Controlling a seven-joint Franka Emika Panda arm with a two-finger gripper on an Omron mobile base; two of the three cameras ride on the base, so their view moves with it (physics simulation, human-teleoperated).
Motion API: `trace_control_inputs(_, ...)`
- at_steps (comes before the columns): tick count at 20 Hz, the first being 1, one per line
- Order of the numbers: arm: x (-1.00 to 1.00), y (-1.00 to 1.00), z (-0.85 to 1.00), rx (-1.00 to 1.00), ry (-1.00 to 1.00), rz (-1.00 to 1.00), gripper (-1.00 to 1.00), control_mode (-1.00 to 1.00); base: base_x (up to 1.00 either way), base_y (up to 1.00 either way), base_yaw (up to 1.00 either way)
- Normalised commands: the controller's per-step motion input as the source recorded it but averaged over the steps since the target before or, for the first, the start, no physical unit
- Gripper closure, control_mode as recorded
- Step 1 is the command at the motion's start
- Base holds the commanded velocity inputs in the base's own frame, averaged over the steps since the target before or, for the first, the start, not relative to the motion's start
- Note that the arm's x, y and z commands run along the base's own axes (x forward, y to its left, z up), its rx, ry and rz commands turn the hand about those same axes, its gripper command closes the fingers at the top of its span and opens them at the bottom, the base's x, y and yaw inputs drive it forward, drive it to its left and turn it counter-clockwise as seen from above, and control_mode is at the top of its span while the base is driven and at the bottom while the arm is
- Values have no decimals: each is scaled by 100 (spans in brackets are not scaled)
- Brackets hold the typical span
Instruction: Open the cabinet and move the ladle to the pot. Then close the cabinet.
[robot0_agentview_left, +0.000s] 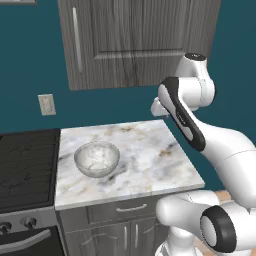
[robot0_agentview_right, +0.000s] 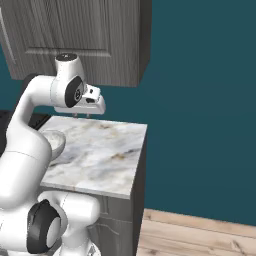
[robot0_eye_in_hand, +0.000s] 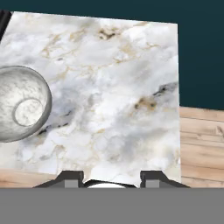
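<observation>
End effector (robot0_eye_in_hand: 111, 178) hanging above the marble desk (robot0_agentview_left: 150, 165) with fingers set wide and nothing between them, cabinet (robot0_agentview_left: 135, 40) shut overhead, translucent bowl (robot0_agentview_left: 97, 158) near the desk's left edge beside the stove (robot0_agentview_left: 25, 165), teal wall (robot0_agentview_right: 200, 100), wood floor (robot0_agentview_right: 200, 232) at right.

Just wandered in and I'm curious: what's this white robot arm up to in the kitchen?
Nothing is being handled yet. The white arm holds its gripper above the marble counter, jaws apart and empty. The dark wood-grain cabinet on the wall above is closed, its silver handle untouched. A translucent speckled bowl sits on the counter beside the black stove.
</observation>
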Motion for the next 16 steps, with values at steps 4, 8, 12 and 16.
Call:
trace_control_inputs(4, 0, 0, 0, 0, 0, 0, -100, 100, 0, 0, 0)
trace_control_inputs(8, 0, 0, 0, 0, 0, 0, -100, 100, -42, 0, 0)
trace_control_inputs(12, 0, 0, 0, 0, 0, 0, -100, 100, -63, 44, 2)
trace_control_inputs(16, 0, 0, 0, 0, 0, 0, -100, 100, -23, 88, 6)
